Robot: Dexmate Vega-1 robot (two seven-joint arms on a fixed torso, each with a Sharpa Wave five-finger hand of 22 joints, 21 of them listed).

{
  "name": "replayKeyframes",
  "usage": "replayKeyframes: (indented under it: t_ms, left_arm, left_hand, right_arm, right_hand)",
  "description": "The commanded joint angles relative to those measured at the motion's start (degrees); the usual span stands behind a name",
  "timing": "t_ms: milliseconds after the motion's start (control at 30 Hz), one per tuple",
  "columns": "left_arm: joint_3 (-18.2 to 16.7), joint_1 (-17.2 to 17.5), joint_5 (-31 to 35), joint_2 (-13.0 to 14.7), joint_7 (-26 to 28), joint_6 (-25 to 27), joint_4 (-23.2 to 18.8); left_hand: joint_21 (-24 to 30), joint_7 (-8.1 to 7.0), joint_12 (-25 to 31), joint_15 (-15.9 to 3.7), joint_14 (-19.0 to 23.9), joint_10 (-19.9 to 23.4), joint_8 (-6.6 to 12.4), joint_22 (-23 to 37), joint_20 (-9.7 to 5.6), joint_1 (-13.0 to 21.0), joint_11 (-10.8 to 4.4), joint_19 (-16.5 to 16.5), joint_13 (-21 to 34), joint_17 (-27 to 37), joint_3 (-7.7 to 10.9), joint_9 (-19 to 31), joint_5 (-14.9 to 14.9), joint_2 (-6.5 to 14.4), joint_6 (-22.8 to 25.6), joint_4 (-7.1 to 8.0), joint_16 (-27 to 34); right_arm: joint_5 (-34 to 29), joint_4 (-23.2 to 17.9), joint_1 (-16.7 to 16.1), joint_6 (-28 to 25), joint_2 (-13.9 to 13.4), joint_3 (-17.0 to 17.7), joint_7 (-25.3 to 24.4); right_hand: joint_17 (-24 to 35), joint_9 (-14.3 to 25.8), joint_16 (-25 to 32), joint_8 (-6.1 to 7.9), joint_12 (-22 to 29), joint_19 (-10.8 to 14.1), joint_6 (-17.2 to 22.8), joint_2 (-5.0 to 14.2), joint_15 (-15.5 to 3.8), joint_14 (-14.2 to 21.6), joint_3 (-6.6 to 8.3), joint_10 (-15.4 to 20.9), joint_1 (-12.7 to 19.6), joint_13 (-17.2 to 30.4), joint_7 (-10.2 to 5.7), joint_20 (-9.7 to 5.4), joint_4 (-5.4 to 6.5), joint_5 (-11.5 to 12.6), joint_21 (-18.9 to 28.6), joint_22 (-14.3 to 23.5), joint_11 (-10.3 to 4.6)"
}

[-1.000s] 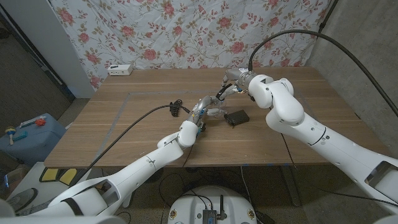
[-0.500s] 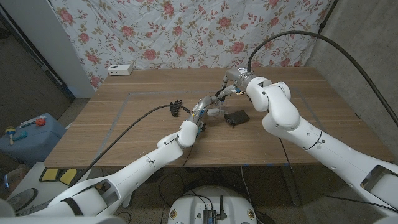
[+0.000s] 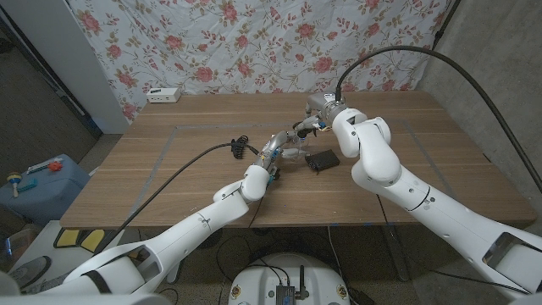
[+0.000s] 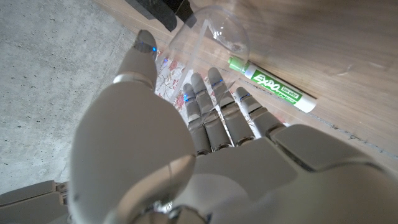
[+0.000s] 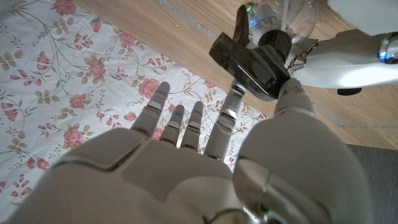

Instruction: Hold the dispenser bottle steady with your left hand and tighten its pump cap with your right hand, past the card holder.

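Meanwhile the right hand has closed further, pinching the pump cap; left hand still grips the bottle.

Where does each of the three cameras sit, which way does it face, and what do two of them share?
Head view: on the robot's head, looking down at the table; both arms, left hand, right hand.
Left wrist view: behind the left hand, facing the bottle and marker.
Right wrist view: behind the right hand, facing the pump cap.
Both wrist views share the bottle.
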Motion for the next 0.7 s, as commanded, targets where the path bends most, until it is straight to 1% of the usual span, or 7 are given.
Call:
replayKeyframes:
  t_ms: [33, 167, 267, 367, 500, 667, 700]
  left_arm:
    - [-0.26, 0.42, -0.1, 0.47, -0.2, 0.35, -0.69]
    - [-0.32, 0.53, -0.18, 0.51, -0.24, 0.36, -0.78]
    - [-0.35, 0.6, -0.2, 0.58, -0.32, 0.43, -0.9]
    - [-0.41, 0.69, -0.28, 0.57, -0.26, 0.42, -0.9]
    - [-0.43, 0.78, -0.32, 0.56, -0.22, 0.32, -0.89]
    - [-0.46, 0.99, -0.35, 0.57, -0.13, 0.44, -1.05]
    - [-0.46, 1.01, -0.35, 0.61, -0.19, 0.53, -1.12]
  left_hand:
    - [0.15, -0.23, 0.38, -3.14, -0.06, 0.17, 0.54, 0.13, -3.81, -3.6, 0.11, -0.27, 0.29, 0.28, 5.25, 0.17, 0.18, 8.69, 9.2, 4.89, 0.23]
    - [0.14, -0.35, 0.42, -3.17, -0.09, 0.2, 0.56, 0.13, -3.83, -3.46, -0.03, -0.28, 0.33, 0.26, 5.28, 0.18, 0.2, 8.68, 9.25, 4.84, 0.22]
    - [0.14, -0.37, 0.46, -3.21, 0.03, 0.23, 0.54, 0.13, -3.79, -3.44, 0.08, -0.28, 0.36, 0.26, 5.27, 0.19, 0.21, 8.69, 9.21, 4.89, 0.28]
    - [0.16, -0.25, 0.49, -3.19, 0.01, 0.25, 0.61, 0.13, -3.76, -3.44, 0.11, -0.25, 0.39, 0.27, 5.24, 0.2, 0.21, 8.69, 9.36, 4.93, 0.28]
    - [0.16, -0.19, 0.5, -3.25, 0.07, 0.23, 0.57, 0.13, -3.72, -3.39, 0.1, -0.26, 0.42, 0.28, 5.25, 0.2, 0.22, 8.74, 9.27, 4.96, 0.32]
    - [0.16, -0.19, 0.52, -3.19, -0.03, 0.22, 0.55, 0.13, -3.65, -3.31, 0.06, -0.25, 0.46, 0.29, 5.28, 0.21, 0.24, 8.81, 9.21, 4.98, 0.29]
    - [0.16, -0.24, 0.53, -3.13, -0.08, 0.22, 0.53, 0.13, -3.63, -3.3, 0.04, -0.24, 0.47, 0.27, 5.29, 0.21, 0.24, 8.82, 9.15, 4.98, 0.26]
  right_arm:
    - [-4.93, 0.68, -1.59, -0.33, 2.54, 0.03, -0.14]
    - [-6.61, 0.85, -2.06, 0.2, 3.19, -0.06, -0.29]
    - [-8.99, 1.15, -2.28, 0.53, 3.75, -0.45, 0.08]
    - [-10.52, 1.31, -2.73, 1.31, 4.24, -0.47, -0.3]
    - [-11.4, 1.52, -3.25, 2.31, 4.84, 0.05, -0.41]
    - [-11.45, 1.85, -3.76, 3.36, 5.5, 0.83, -0.31]
    - [-11.48, 1.93, -3.87, 3.51, 5.61, 0.95, -0.47]
  right_hand:
    - [0.11, 0.21, 0.47, 0.55, 0.43, 1.24, 2.54, 0.05, -0.6, 1.84, 0.09, 1.76, -0.47, 0.1, -0.47, -0.13, 0.37, -0.16, 0.23, 0.1, 0.11]
    - [0.04, 0.18, 0.57, 0.73, 0.67, 1.85, 4.26, 0.15, -0.95, 3.0, 0.05, 3.5, -0.61, 0.09, -0.38, -0.3, 0.35, -0.25, 0.22, 0.11, 0.03]
    - [-0.01, 0.16, 0.67, 1.0, 0.67, 2.25, 5.88, 0.29, -1.39, 3.96, 0.06, 4.37, -0.68, 0.09, 0.08, -0.42, 0.34, -0.32, 0.2, 0.12, -0.56]
    - [-0.05, 0.14, 0.83, 1.26, 0.73, 3.02, 7.6, 0.42, -1.84, 5.2, 0.07, 5.55, -0.78, 0.08, 0.01, -0.7, 0.34, -0.41, 0.29, 0.13, -0.92]
    - [-0.11, 0.11, 0.71, 1.74, 0.6, 3.62, 10.0, 0.56, -2.23, 5.91, 0.14, 6.37, -0.72, 0.06, -0.17, -0.87, 0.23, -0.48, 0.28, 0.15, -1.4]
    - [-0.11, 0.08, 0.78, 2.08, 0.6, 3.96, 11.88, 0.68, -2.65, 6.95, 0.17, 7.46, -0.77, 0.05, 0.59, -1.19, 0.2, -0.57, 0.21, 0.16, -1.85]
    - [-0.14, 0.2, 0.21, 2.1, 0.01, 4.06, 13.62, 0.94, -2.69, 7.16, 0.11, 7.92, -0.87, 0.05, -2.27, -1.28, 0.12, -0.85, -0.03, 0.19, -2.02]
